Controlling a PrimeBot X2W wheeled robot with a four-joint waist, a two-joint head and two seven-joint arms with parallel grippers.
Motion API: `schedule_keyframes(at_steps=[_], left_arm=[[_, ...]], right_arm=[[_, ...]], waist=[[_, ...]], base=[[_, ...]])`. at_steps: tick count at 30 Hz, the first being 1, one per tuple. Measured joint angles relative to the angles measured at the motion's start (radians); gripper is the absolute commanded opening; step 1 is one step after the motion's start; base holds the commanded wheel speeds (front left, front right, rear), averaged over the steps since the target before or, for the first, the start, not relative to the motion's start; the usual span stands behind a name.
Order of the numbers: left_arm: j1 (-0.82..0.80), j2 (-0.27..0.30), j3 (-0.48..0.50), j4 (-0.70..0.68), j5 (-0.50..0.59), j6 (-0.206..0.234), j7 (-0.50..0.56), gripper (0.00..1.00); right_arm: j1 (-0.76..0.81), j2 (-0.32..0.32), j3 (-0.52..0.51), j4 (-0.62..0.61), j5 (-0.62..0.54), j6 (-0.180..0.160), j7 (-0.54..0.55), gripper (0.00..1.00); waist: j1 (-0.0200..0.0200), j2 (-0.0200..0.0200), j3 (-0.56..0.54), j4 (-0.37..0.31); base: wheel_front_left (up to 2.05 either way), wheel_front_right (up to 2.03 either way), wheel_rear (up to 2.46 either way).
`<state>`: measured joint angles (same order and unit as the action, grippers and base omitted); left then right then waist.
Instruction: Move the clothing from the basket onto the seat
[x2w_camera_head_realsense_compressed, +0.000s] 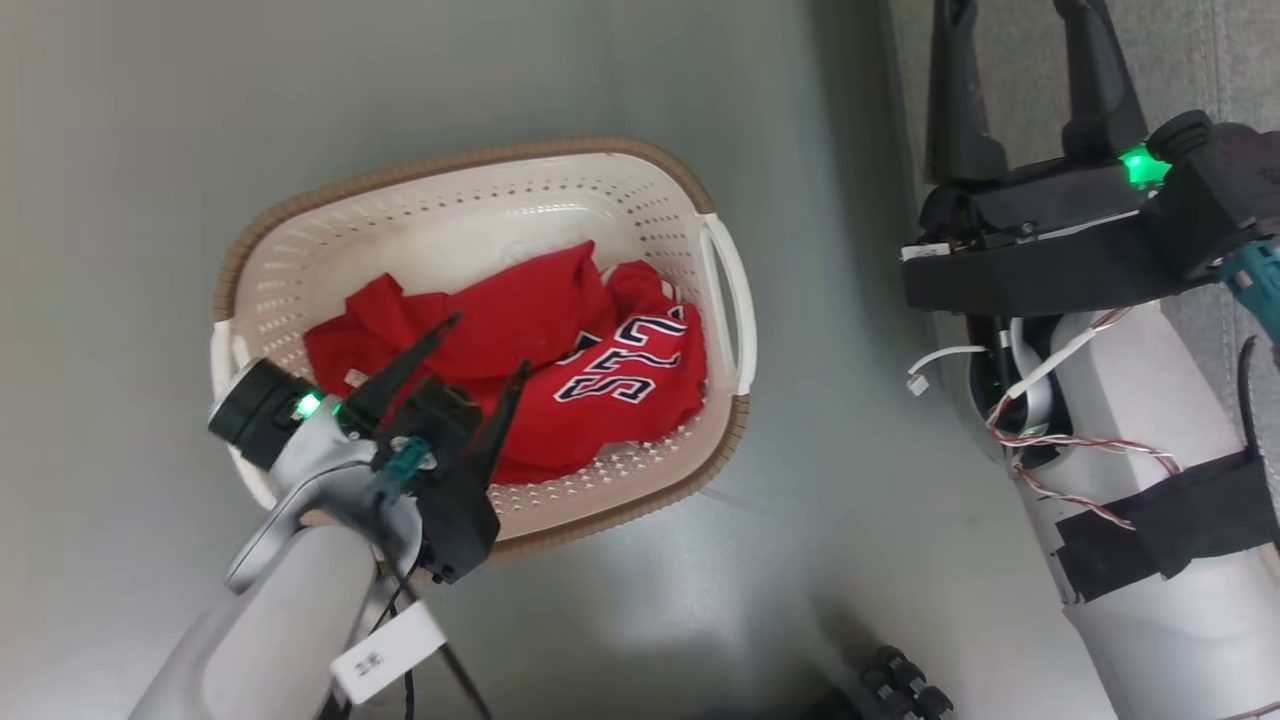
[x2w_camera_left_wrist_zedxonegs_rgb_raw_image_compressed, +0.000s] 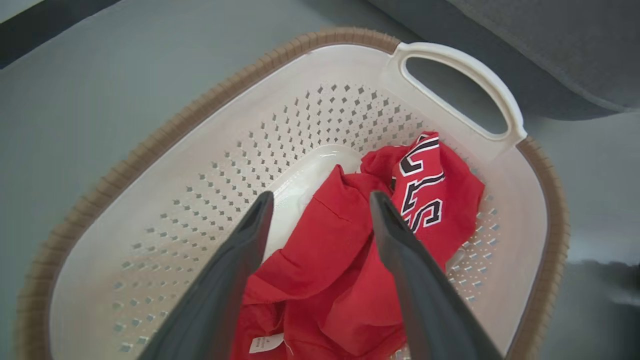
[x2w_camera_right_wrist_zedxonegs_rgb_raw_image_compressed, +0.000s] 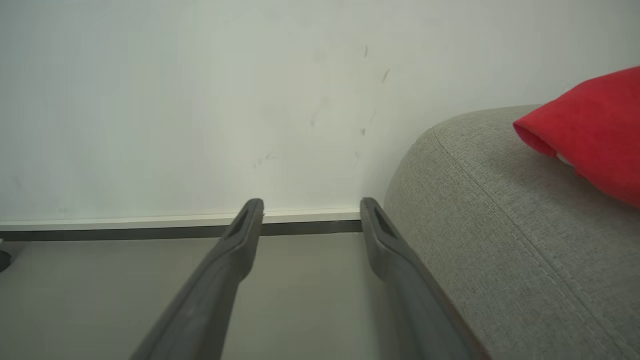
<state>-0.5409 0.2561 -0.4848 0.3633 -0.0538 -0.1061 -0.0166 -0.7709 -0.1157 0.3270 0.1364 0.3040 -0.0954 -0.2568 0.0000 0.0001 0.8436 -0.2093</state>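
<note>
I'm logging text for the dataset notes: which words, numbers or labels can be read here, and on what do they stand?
"LLS": on the red jersey, navy with a white outline, seen turned; the letters beside it are folded and cannot be read whole.
Small white tag on the red cloth: print too small to read.
White label hanging by the left forearm: blurred, unreadable.

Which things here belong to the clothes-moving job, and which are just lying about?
Job: red jersey; plain red garment; laundry basket; grey seat; open left gripper over the basket; open right gripper beside the seat; red fabric on the seat, possibly clothing.
Lying about: floor; wall; skirting board.
</note>
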Motion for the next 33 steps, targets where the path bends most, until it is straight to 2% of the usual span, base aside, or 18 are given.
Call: schedule_keyframes(at_steps=[12, 33], left_arm=[[-0.072, 0.003, -0.11, 0.094, 0.029, -0.017, 0.065, 1.0], [-0.138, 0.029, -0.107, 0.239, -0.001, -0.019, 0.103, 1.0]], right_arm=[[-0.019, 0.026, 0.012, 0.012, 0.0, 0.008, 0.0, 1.0], [-0.039, 0.051, 0.043, -0.008, -0.001, 0.016, 0.0, 1.0]], waist=[[0.0, 0.0, 0.045, -0.061], [0.0, -0.0001, 0.132, -0.158]], base=[[0.0, 0.0, 0.0], [0.0, 0.0, 0.0]])
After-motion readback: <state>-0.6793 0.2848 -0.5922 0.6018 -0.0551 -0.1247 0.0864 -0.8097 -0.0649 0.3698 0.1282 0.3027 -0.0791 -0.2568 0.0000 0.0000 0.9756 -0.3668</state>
